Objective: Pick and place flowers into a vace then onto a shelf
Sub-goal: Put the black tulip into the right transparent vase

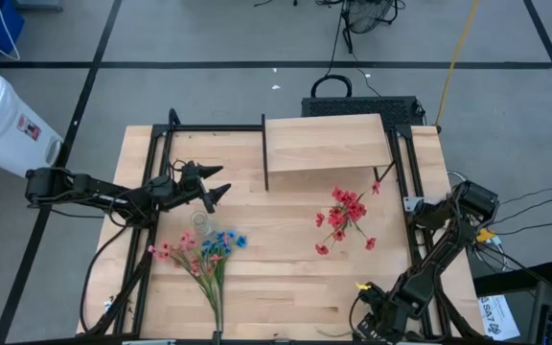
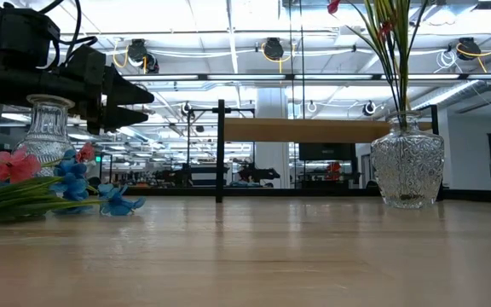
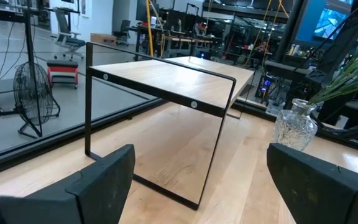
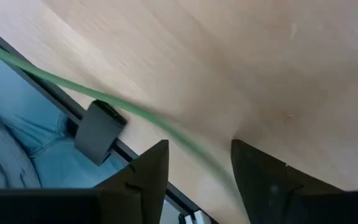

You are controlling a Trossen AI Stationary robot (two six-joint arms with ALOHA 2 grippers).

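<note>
My left gripper (image 1: 217, 184) (image 2: 143, 104) (image 3: 197, 180) is open above the table's left half, pointing at the shelf (image 1: 326, 144) (image 2: 314, 130) (image 3: 179, 78), a light wood board on thin black legs. Pink and blue flowers (image 1: 204, 251) (image 2: 49, 175) lie flat on the table near it. A small empty glass vase (image 1: 199, 222) (image 2: 48, 128) stands beside them. Red flowers (image 1: 346, 215) stand with their stems in a larger cut-glass vase (image 2: 407, 170) (image 3: 295, 126) on the table's right. My right gripper (image 1: 377, 307) (image 4: 194, 171) is open, low at the near right corner.
A black metal frame (image 1: 151, 182) runs along the table's left and right edges. A thin green strand (image 4: 135, 112) crosses the wood under my right fingers, beside a black clip (image 4: 99, 130) at the table edge. Bare wood (image 1: 286, 278) lies between the two flower groups.
</note>
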